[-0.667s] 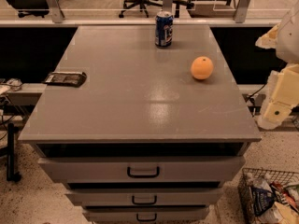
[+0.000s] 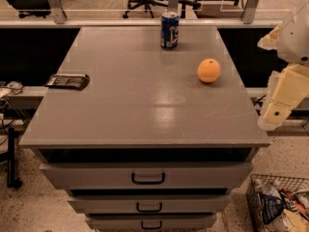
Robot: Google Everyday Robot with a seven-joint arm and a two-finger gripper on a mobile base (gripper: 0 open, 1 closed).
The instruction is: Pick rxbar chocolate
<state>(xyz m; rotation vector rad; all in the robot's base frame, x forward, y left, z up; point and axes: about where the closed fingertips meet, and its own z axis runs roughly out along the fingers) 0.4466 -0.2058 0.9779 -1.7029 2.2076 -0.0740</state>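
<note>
Progress on the pick is close to nil, as far as I can judge: the rxbar lies flat at the left edge of the table, about midway between near and far, and nothing is touching it. The gripper hangs off the right side of the table, beyond its edge and well apart from the bar, with the whole width of the top between them. It is wide open; it carries nothing that I can see. A can stands upright at the far edge near the middle, and an orange sits on the right half, nearer the gripper than the bar is. Neither lies on a straight line from the gripper to the bar, though the orange is not far off it. So all the work is left: reaching across to the left edge, coming down over the bar, closing on it, and lifting it. Being thin and flat against the top, the bar looks awkward to grasp; its place at the very edge may help or may let it slide off.
</note>
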